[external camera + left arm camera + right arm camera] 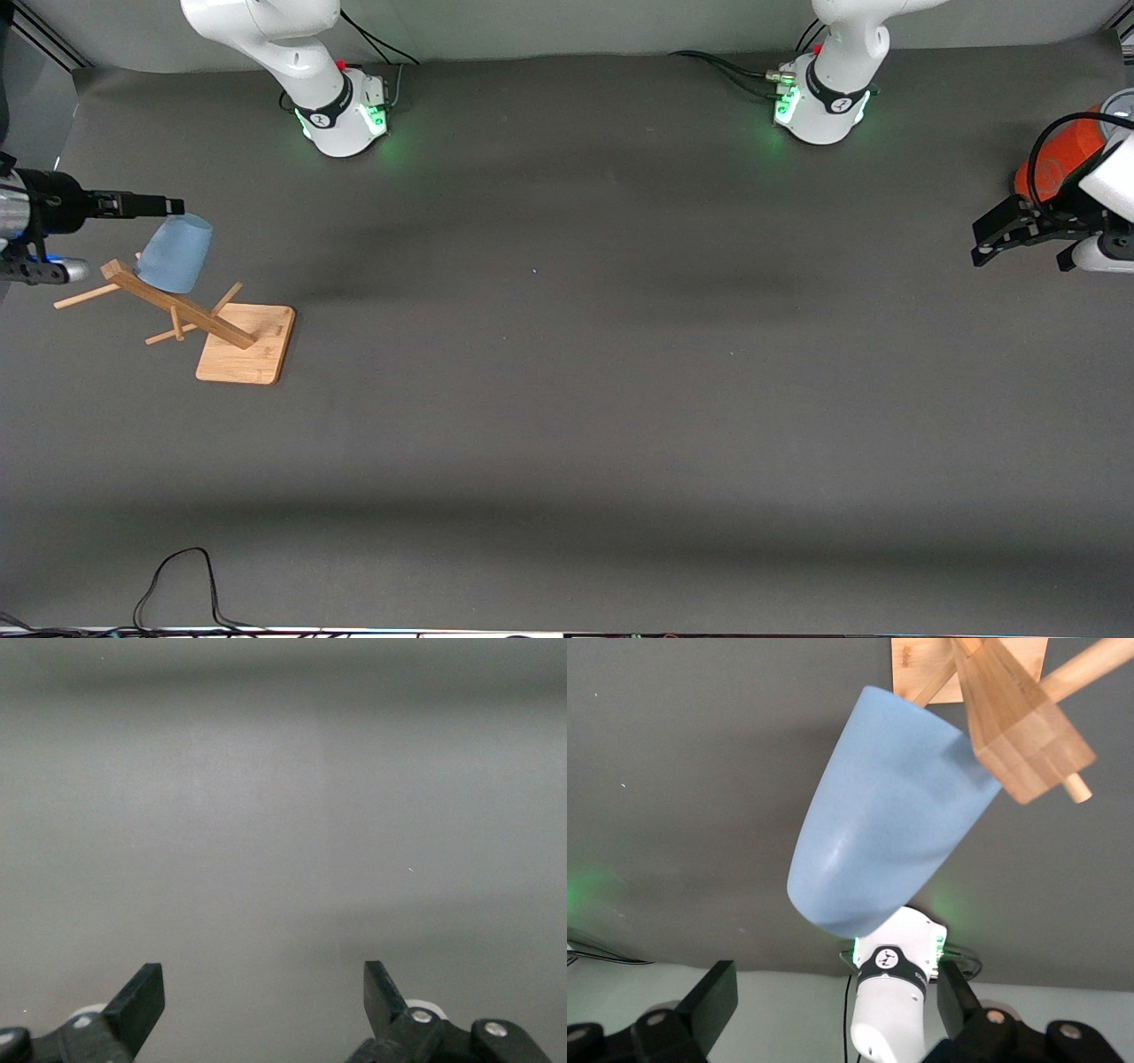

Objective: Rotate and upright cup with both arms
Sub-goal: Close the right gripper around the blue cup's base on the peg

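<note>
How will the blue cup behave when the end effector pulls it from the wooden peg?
The cup looks like thin matte plastic, so probably light and not slippery. It hangs mouth-down on the wooden rack, so it may swing. Being tapered, it could roll if dropped.

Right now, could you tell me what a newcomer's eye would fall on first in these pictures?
First, the light-blue cup hanging upside down and tilted on a peg of the wooden cup stand, toward the right arm's end of the table. The right gripper sits at the cup's closed base, fingers open. At the left arm's end, the left gripper waits open beside an orange-red canister.
</note>
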### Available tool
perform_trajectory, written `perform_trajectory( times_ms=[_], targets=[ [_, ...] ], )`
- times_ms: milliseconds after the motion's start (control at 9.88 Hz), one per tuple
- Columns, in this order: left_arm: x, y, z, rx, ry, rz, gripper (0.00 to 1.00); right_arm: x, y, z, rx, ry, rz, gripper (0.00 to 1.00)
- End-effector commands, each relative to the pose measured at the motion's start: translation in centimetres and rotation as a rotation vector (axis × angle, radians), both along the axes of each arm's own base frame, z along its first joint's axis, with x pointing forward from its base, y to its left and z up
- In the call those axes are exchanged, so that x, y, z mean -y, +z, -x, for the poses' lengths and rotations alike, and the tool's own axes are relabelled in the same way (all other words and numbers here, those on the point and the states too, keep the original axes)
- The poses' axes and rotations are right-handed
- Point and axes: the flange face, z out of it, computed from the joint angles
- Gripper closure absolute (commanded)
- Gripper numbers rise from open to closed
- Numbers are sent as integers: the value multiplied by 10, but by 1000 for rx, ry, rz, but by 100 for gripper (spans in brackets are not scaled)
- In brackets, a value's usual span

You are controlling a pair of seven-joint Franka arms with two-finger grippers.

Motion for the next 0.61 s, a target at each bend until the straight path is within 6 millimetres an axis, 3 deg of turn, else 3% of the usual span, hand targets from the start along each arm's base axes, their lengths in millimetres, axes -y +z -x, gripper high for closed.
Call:
perform_trajectory(
  times_ms=[0,506],
  targets=[
    [3,4,-1,-13,-3,0,0,-1,-15,3,-4,-46,-6,0],
    [9,7,3,-22,-14,-6,0,11,-49,-6,-28,-81,11,0]
  ],
)
